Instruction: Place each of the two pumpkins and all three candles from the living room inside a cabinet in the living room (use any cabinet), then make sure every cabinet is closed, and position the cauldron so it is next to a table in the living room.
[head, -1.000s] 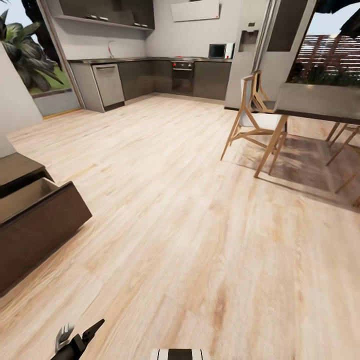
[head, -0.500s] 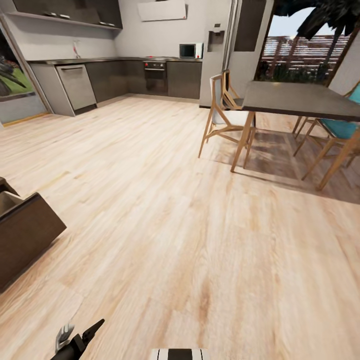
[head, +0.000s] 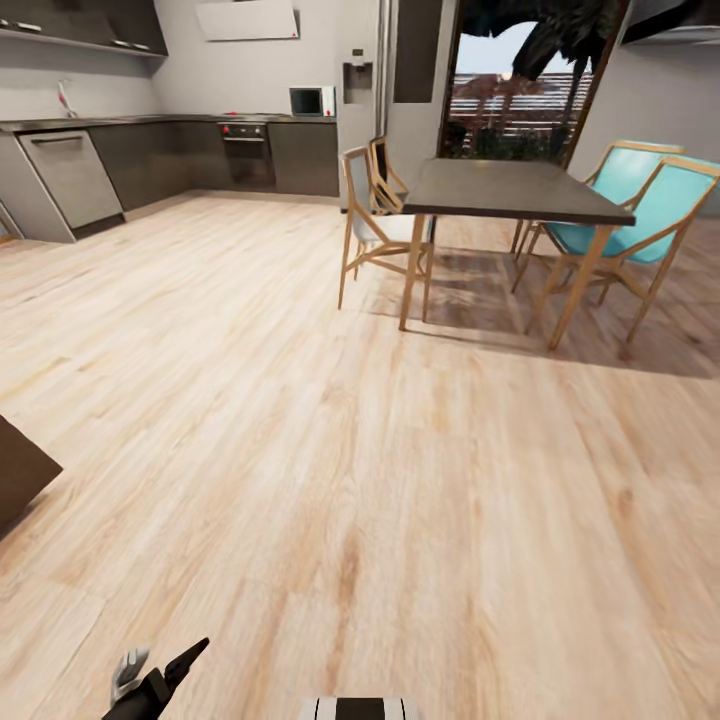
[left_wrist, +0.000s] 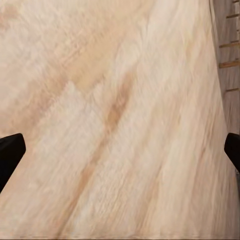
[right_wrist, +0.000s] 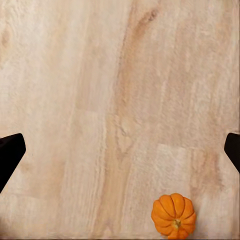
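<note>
Swinging right since the earlier pictures: the whole head view has shifted, so the camera turned, not the furniture. Dark cabinet (head: 20, 478) now cut down to a corner at the left edge of the head view; that corner is the front of its open drawer. Dining table (head: 510, 190), dark-topped on wooden legs, now sits fully in view with two teal chairs (head: 640, 205) on its right side and a pale chair (head: 375, 215) on its left side. Kitchen units (head: 200, 150) line the back wall.

Left pincer (head: 150, 675) low in the head view, fingers spread, nothing between them; left wrist view has its dark fingertips (left_wrist: 10, 152) at opposite edges over bare plank floor (head: 330, 450).

Right pincer (right_wrist: 120, 152) likewise spread wide and empty, touching nothing. One orange pumpkin (right_wrist: 173, 215) lies on the floor, stem showing, clear of both right fingertips and outside the gap between them.
</note>
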